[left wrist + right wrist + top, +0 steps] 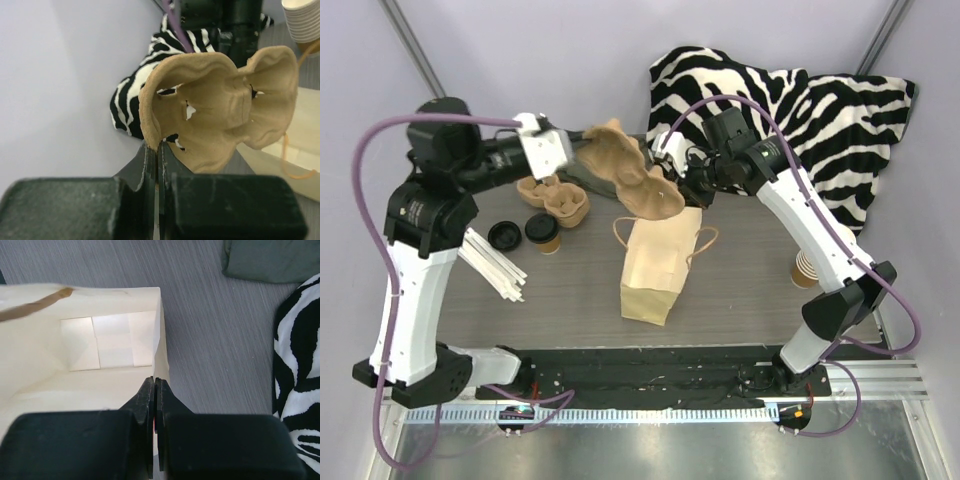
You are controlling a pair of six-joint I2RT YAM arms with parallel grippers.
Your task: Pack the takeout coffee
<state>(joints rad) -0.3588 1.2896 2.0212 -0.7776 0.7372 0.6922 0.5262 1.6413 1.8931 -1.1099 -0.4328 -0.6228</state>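
The takeout coffee [542, 232], a small brown paper cup with a black lid, stands on the table at the left, away from both grippers. My left gripper [582, 150] is shut on the rim of a brown pulp cup carrier [632, 182] and holds it in the air above the mouth of the paper bag [655, 265]. In the left wrist view the jaws [154, 146] pinch the carrier [220, 105] at its edge. My right gripper [682, 196] is shut on the bag's top rim [156, 382] and holds the bag [75, 390] open.
A loose black lid [504, 236] lies beside the cup. A second pulp carrier [556, 198] sits behind it. White sticks [495, 262] lie at the left. A stack of lidless cups [807, 268] stands at the right. A zebra cloth [790, 110] and a green cloth [270, 260] lie at the back.
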